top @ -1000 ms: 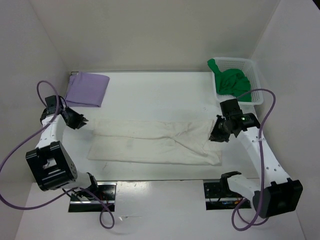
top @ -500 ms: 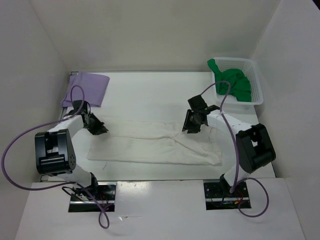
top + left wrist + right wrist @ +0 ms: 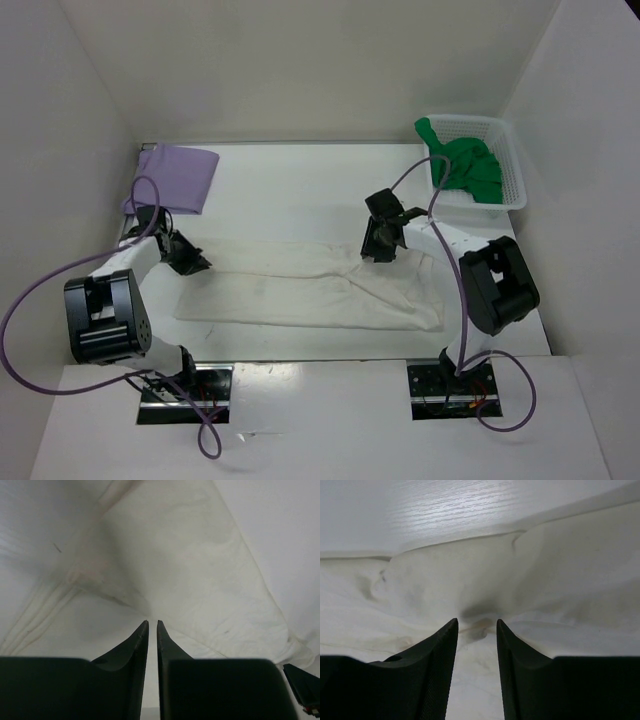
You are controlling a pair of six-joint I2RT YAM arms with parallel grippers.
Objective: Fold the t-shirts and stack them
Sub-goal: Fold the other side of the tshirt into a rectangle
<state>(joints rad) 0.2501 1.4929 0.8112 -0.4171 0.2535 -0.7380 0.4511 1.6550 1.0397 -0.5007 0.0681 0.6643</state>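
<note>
The cream t-shirt (image 3: pixel 300 290) lies on the table as a long folded strip. My left gripper (image 3: pixel 192 260) is at its far left corner. In the left wrist view the left gripper (image 3: pixel 152 622) is shut to a thin slit on the cream t-shirt (image 3: pixel 200 570), and creases run up to the tips. My right gripper (image 3: pixel 375 247) sits at the strip's far edge, right of centre. Seen from its wrist, the right gripper (image 3: pixel 475 621) is open, tips on the cream t-shirt (image 3: pixel 560 570) with a small pucker between them. The lavender t-shirt (image 3: pixel 175 178) lies folded at the back left. The green t-shirt (image 3: pixel 467 165) is bunched in the basket.
A white mesh basket (image 3: pixel 512 160) stands at the back right corner. White walls close the table on the left, back and right. Bare white table (image 3: pixel 470 510) lies beyond the shirt's far edge. The arm bases and their metal plates (image 3: pixel 185 390) sit at the near edge.
My right arm swung in from the shirt's right end to its far edge, and its jaws opened wider. My left gripper moved onto the shirt's far left corner and closed.
</note>
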